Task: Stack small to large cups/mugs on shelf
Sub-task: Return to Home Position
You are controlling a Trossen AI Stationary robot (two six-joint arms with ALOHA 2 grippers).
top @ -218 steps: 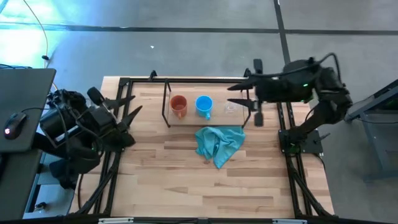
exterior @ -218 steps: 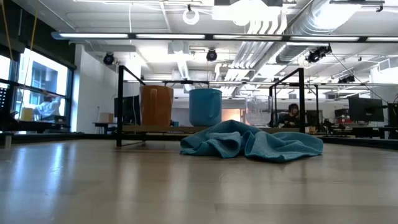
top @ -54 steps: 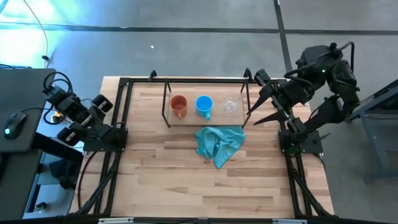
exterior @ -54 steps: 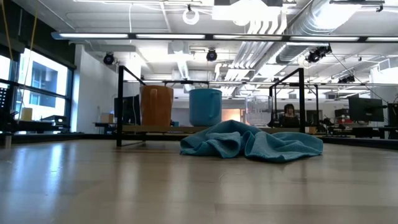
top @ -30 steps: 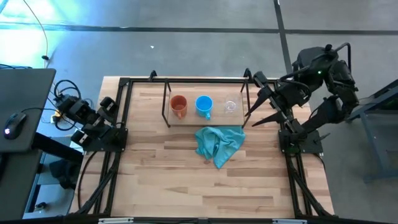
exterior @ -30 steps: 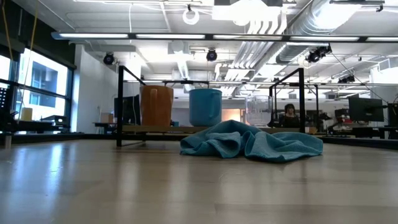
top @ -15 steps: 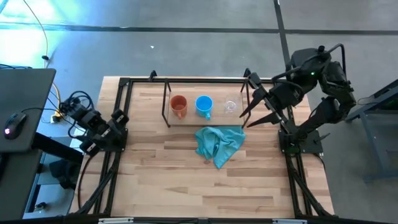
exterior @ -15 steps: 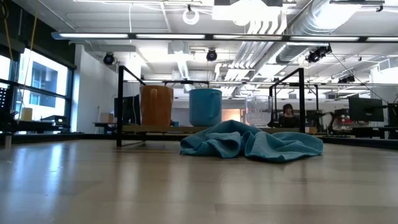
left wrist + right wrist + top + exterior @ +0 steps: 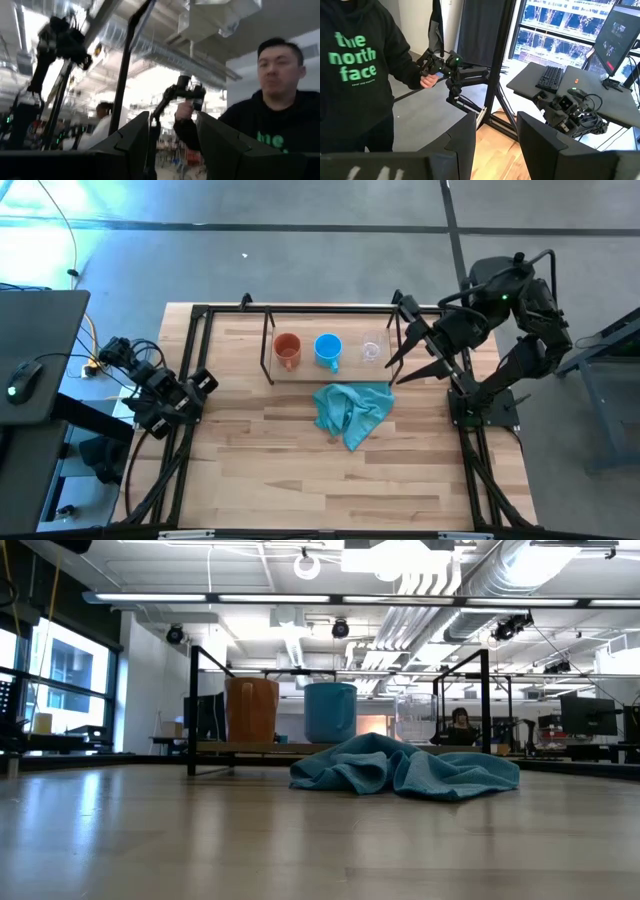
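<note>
On the shelf (image 9: 300, 371), a black wire rack with a wood top at the table's far side, three vessels stand upright in a row. From left to right they are the orange-brown mug (image 9: 287, 350), the blue mug (image 9: 328, 349) and the clear glass cup (image 9: 371, 351). The low view shows the same row: orange-brown mug (image 9: 252, 710), blue mug (image 9: 330, 712), glass cup (image 9: 415, 718). My right gripper (image 9: 397, 345) hovers open just right of the glass cup, fingers pointing at the shelf. My left gripper (image 9: 203, 383) is open at the table's left edge, far from the shelf.
A crumpled teal cloth (image 9: 352, 412) lies on the table just in front of the shelf. Black frame rails (image 9: 185, 450) run along both table sides. A person in a black hoodie (image 9: 355, 75) stands beyond the table holding a control arm. The near half of the table shows bare wood.
My left arm has swung down and toward the table's near edge, its gripper coming in over the left rail. My right gripper has shifted slightly away from the shelf and stayed open. The mugs, glass cup and cloth have not moved.
</note>
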